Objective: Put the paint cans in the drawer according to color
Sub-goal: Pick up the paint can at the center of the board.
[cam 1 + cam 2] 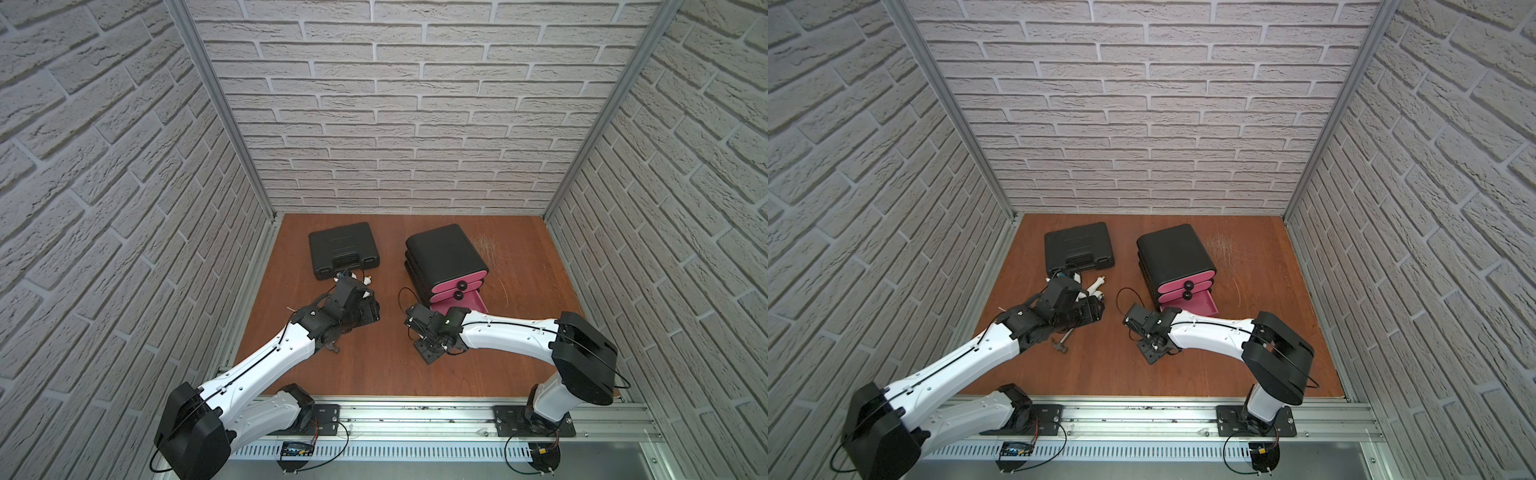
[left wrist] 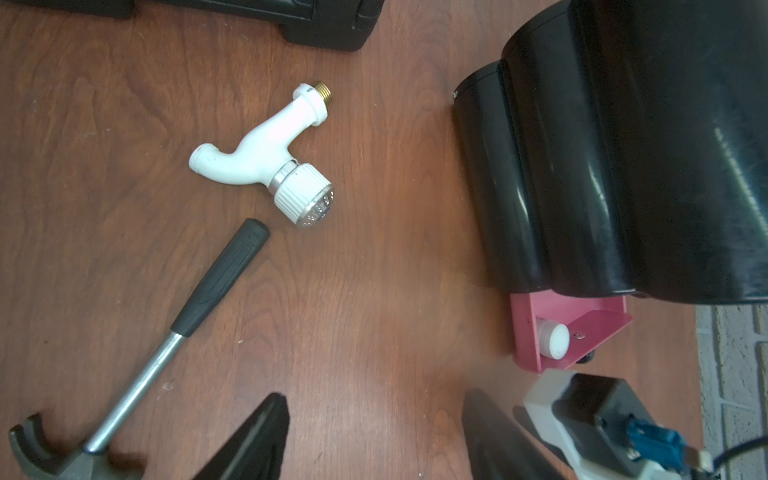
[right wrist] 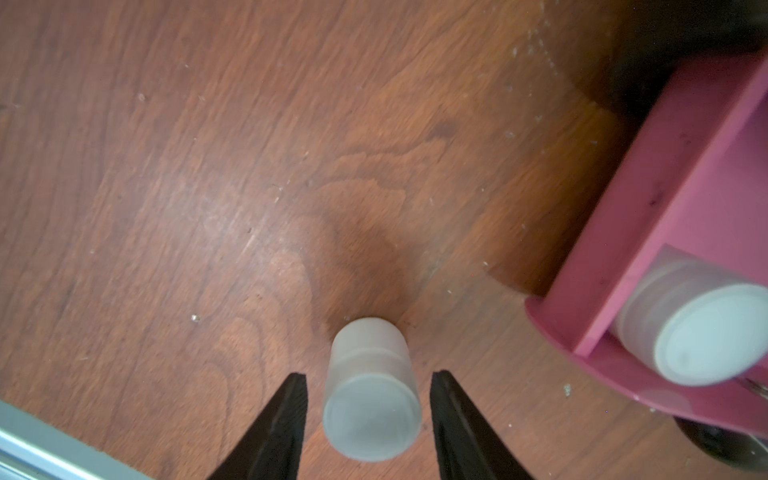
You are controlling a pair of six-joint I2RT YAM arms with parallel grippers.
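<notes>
Sitting untouched between jaws of right pincer, spread: white paint can; left pincer likewise spread, empty.

At the frame's lower middle a white-topped paint can stands on the wooden table between the right gripper's parted fingers, a gap either side, while a second white-topped can sits in the open pink drawer at the right edge.

white paint can, pink drawer, brown wood-grain table
</notes>
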